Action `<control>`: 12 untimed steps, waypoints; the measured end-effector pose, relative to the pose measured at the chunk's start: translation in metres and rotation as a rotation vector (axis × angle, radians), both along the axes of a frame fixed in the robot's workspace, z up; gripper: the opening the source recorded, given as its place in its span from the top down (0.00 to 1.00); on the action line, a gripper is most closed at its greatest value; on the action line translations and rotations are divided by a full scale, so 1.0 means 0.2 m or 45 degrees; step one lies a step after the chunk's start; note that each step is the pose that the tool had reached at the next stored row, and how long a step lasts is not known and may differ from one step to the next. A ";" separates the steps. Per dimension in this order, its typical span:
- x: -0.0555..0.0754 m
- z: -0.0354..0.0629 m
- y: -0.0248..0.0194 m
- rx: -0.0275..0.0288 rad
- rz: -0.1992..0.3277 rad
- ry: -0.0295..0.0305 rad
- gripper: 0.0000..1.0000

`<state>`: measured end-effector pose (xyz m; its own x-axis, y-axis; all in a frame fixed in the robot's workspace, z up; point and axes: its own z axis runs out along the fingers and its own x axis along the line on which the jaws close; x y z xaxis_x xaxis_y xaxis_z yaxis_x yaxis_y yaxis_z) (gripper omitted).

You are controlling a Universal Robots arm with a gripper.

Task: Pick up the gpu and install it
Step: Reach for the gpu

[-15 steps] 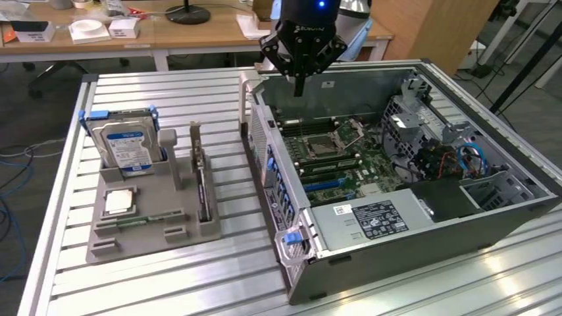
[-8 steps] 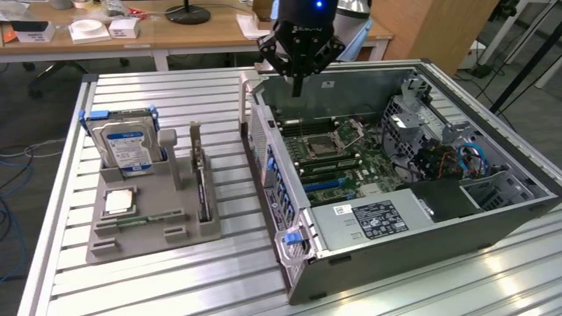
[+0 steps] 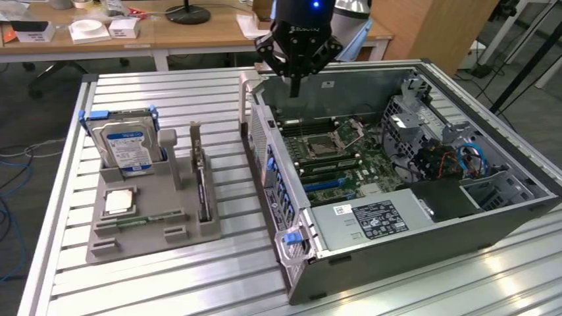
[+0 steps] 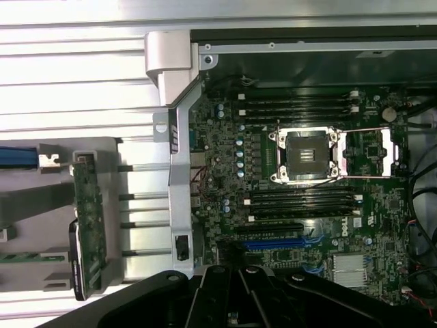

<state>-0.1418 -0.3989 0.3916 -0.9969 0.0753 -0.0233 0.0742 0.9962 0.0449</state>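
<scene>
On the exterior view's left, a grey plastic holder sits on the slatted aluminium desk. At its far left corner a silver hard drive with a blue-and-white label stands upright. In front of that a square silver processor chip lies flat, and nearer again is a small narrow green memory stick.

Along the holder's right side the gpu stands on its long edge in a slot. It is a thin, flat, dark-green-and-black circuit card with a narrow silver metal bracket at one end. Its long axis runs from the far side of the holder toward the near side, roughly parallel to the side of the case beside it. The bracket end points away from the exterior camera and rises a little above the card's top edge. From the wrist view I see the card edge-on, with green board and small components along its length. Nothing is touching it.

Further right, across a strip of bare desk, a large grey metal computer case lies open with its green motherboard facing up. The black pincer hangs over the far end of the case, above the motherboard. Its fingers are pressed together on nothing, and it is well apart from the gpu.
</scene>
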 end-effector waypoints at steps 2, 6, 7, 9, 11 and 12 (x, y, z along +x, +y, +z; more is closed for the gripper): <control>0.00 -0.001 0.000 0.0001 0.000 -0.0001 0.89; -0.01 -0.001 0.000 0.0000 0.000 0.0000 0.89; -0.01 -0.002 0.000 0.0001 0.000 0.0000 0.89; -0.02 -0.002 0.000 0.0000 0.000 0.0000 0.89; -0.02 -0.003 0.000 0.0001 0.000 0.0000 0.89; -0.02 -0.003 0.000 0.0001 0.000 0.0000 0.89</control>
<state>-0.1467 -0.3989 0.3911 -0.9969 0.0753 -0.0233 0.0742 0.9962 0.0449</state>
